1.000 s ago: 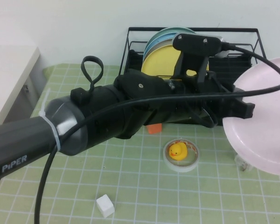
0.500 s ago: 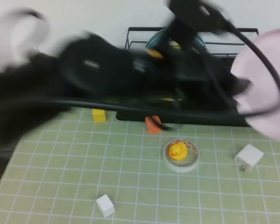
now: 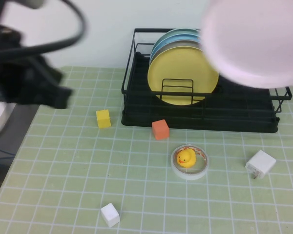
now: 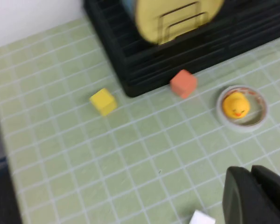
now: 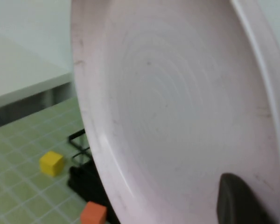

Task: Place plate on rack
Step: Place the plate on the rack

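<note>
Overhead, right gripper (image 5: 242, 198) holding one plate (image 3: 254, 41) above rack (image 3: 200, 114), left gripper (image 4: 256, 196) nearly closed, far left.

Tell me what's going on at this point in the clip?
The right gripper holds the pale pink plate up in the air, above the right part of the black rack; the plate is not yet set down. The rack already has a yellow plate standing in it, with bluish ones behind. The left gripper is off at the table's left side, over the green mat and carrying nothing. A rubber duck in a tape ring and small blocks lie in front of the rack.
</note>
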Available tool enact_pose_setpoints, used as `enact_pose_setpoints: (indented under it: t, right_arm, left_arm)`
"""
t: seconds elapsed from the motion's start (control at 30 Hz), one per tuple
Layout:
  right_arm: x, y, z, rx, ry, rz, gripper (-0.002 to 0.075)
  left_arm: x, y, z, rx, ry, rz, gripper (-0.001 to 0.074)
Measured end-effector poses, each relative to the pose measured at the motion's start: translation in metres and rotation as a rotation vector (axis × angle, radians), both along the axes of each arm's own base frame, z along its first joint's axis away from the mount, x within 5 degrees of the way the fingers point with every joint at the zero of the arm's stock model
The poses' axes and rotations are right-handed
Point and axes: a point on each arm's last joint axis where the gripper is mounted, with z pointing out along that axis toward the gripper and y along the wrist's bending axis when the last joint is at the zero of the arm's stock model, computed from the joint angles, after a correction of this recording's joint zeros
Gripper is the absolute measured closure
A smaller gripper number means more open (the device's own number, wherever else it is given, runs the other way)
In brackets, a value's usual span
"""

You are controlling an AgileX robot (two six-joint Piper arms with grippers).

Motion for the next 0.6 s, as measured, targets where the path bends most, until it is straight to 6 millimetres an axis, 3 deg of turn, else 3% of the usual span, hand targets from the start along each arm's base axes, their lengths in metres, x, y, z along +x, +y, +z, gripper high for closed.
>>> enact_pose_setpoints:
  t: [0.2, 0.33, 0.6]
  right_arm:
    - [0.04, 0.04, -0.001, -0.237, -0.013, 0.172, 0.0629]
    - [0.062, 0.061, -0.006, -0.407, -0.068, 0.174, 0.0629]
    - [0.102, 0.079, -0.019, -0.575, -0.14, 0.135, 0.0629]
  left_arm:
    - [-0.037, 0.03, -0.001, -0.021, 0.045, 0.096, 0.0734]
    - [-0.066, 0.048, -0.029, -0.014, 0.094, 0.114, 0.0735]
    - [-0.107, 0.081, -0.114, -0.001, 0.074, 0.169, 0.0736]
